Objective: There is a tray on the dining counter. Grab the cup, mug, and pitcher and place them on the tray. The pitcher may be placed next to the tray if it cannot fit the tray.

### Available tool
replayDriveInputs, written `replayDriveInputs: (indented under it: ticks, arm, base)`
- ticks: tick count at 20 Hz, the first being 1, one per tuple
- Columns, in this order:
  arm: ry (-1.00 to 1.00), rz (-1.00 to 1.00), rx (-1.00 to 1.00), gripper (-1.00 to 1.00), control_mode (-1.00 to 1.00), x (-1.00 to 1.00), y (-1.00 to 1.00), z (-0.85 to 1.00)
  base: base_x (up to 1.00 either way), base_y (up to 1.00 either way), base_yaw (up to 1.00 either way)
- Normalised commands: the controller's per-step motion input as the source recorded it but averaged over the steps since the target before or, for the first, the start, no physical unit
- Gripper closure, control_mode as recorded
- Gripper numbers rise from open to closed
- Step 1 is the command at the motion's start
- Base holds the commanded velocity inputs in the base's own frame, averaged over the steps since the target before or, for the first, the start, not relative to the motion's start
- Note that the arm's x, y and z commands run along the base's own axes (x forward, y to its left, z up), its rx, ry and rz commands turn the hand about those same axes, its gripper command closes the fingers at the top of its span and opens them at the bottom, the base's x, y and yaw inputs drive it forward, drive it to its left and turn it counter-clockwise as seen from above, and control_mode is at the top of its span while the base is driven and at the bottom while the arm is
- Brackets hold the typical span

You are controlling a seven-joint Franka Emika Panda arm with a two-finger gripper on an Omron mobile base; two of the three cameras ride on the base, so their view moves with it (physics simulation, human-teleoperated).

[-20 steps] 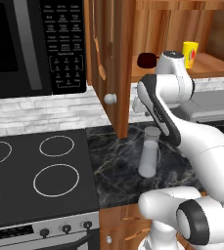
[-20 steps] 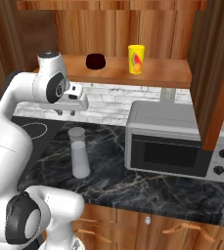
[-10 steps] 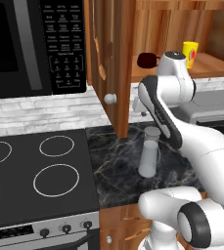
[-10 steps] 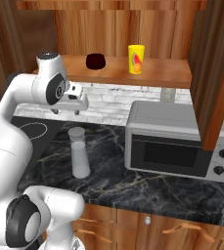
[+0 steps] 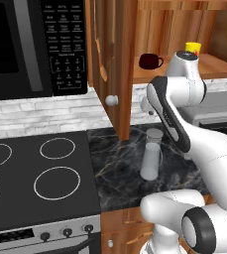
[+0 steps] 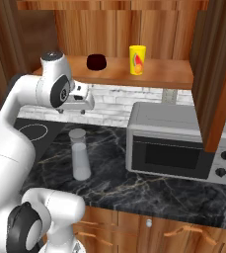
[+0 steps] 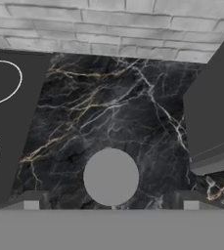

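Hand view has the gripper (image 7: 111,207) spread wide right above the pitcher (image 7: 110,177) on the black counter (image 7: 108,112), slightly higher over it than before. Right base view shows cup (image 6: 137,60) and mug (image 6: 96,62) on the shelf (image 6: 154,75) above.

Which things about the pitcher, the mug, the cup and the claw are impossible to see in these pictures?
- Pitcher: the hand view looks straight down on its lid, hiding its body and handle.
- Cup: in the left base view the arm covers its lower part.
- Mug: its handle is hidden behind its body in the right base view.
- Claw: clear enough in the right base view to judge open.
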Motion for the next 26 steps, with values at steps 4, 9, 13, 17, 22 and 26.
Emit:
replayDriveInputs:
  ticks: [4, 9, 13, 17, 22, 26]
  arm:
    - [-0.04, 0.0, 0.0, -1.0, -1.0, 0.0, -0.23, 0.2]
    - [-0.01, 0.0, 0.0, -1.0, -1.0, 0.0, -0.17, 0.2]
    - [-0.02, 0.0, 0.0, -1.0, -1.0, -0.04, -0.11, 0.25]
    - [0.0, -0.04, 0.0, -1.0, -1.0, -0.08, -0.02, 0.4]
    - [0.0, -0.08, 0.0, -1.0, -1.0, -0.15, 0.0, 0.44]
    - [-0.01, -0.08, 0.0, -1.0, -1.0, -0.35, -0.1, 0.44]
  base:
    - [0.0, 0.0, 0.0]
    - [0.0, 0.0, 0.0]
    - [0.0, 0.0, 0.0]
    - [0.0, 0.0, 0.0]
    - [0.0, 0.0, 0.0]
    - [0.0, 0.0, 0.0]
